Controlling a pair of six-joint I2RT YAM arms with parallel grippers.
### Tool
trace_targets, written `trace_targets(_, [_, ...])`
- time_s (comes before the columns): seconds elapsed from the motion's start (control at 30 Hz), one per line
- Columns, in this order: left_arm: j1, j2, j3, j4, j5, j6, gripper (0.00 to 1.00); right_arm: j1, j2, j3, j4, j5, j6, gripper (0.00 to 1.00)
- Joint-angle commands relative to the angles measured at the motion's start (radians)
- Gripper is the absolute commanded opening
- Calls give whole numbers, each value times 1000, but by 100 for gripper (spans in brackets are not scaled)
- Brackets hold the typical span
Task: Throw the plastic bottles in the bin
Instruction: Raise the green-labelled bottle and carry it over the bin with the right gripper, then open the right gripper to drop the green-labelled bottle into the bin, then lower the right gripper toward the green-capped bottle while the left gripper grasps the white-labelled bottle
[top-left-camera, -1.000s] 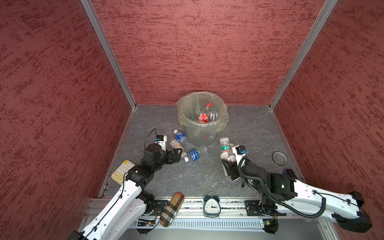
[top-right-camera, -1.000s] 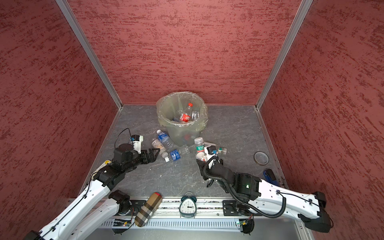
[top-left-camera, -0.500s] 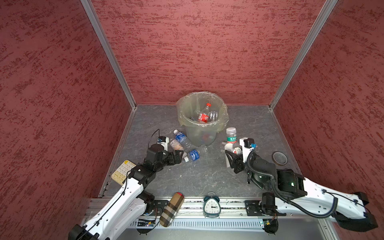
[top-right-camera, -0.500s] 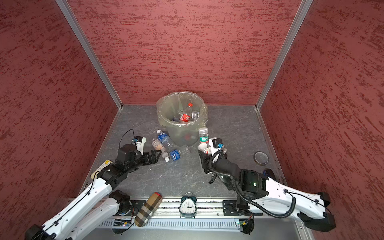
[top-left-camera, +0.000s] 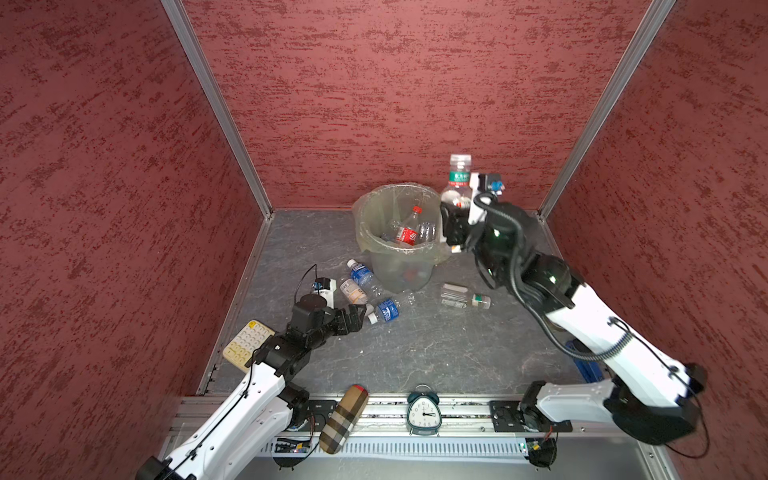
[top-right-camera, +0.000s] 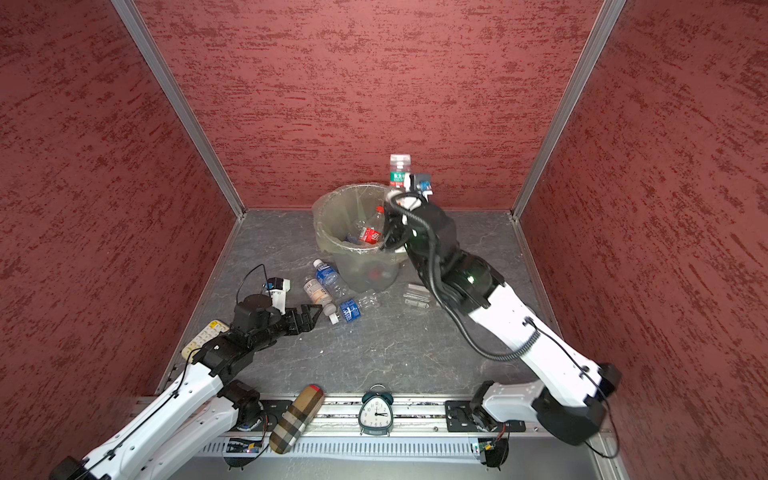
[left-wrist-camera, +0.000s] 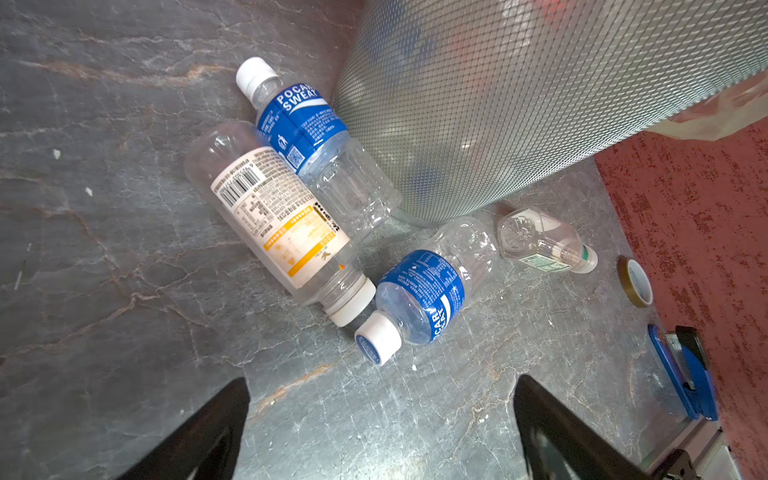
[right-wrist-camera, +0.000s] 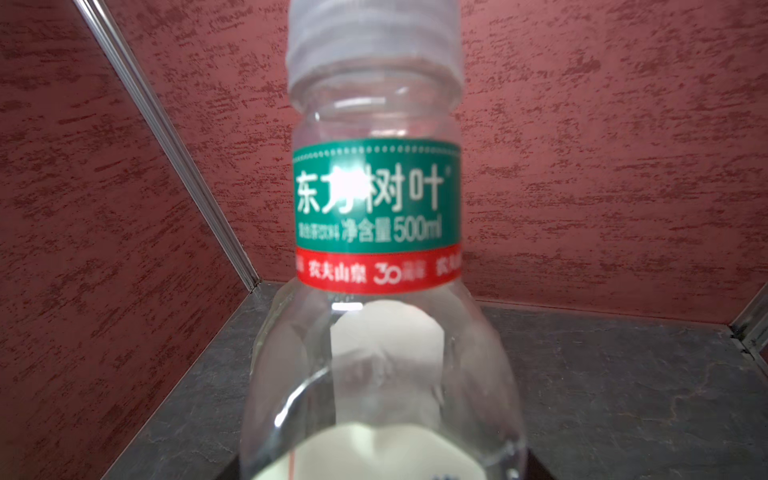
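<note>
Bin (top-left-camera: 395, 272) back-centre on tabletop (top-left-camera: 415, 345), bottles (top-left-camera: 406, 235) inside. Three bottles (top-left-camera: 354, 291) left-front of bin; lone bottle (top-left-camera: 461, 298) right-front. Upright bottle (top-left-camera: 458, 178) aloft at bin's right rim.

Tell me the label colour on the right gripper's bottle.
The bottle label is green, red band below; clearest in right wrist view.

We read "POCARI SWEAT" on the far blue-label bottle (left-wrist-camera: 301, 124) ahead of the left claw (left-wrist-camera: 378, 386), and only "CARI" on the near blue-label bottle (left-wrist-camera: 419, 291). The green-band bottle (right-wrist-camera: 376, 195) in the right claw (top-left-camera: 455, 206) reads "东方树叶", "500ml", "农夫山泉", "30".
</note>
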Motion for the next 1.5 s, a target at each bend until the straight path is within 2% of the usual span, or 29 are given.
trace_targets(0.0, [-12,-40,-14,20,4,-39,100,-75,235,234,-60,-189,-30,55])
trace_targets(0.07, [-14,-61,-14,14,4,-48,99,-100,348,368,-126,-161,-35,86])
trace_targets(0.1, [-16,-67,-14,9,3,-48,100,-114,378,405,-137,-164,-38,96])
trace_targets(0.13, [-17,-71,-13,5,1,-48,100,-123,396,430,-147,-165,-40,99])
trace_targets(0.23, [-18,-70,-8,-2,-2,-43,100,-133,398,478,-166,-173,-45,99])
trace_targets(0.43, [-17,-35,-8,9,-10,-31,99,-133,288,399,-161,-180,-61,99])
trace_targets(0.9, [-17,143,85,21,-54,0,99,-134,-19,-43,-38,-127,-40,99])
trace_targets(1.47, [12,411,202,16,-121,-86,99,-162,-276,-517,-13,-100,79,99])
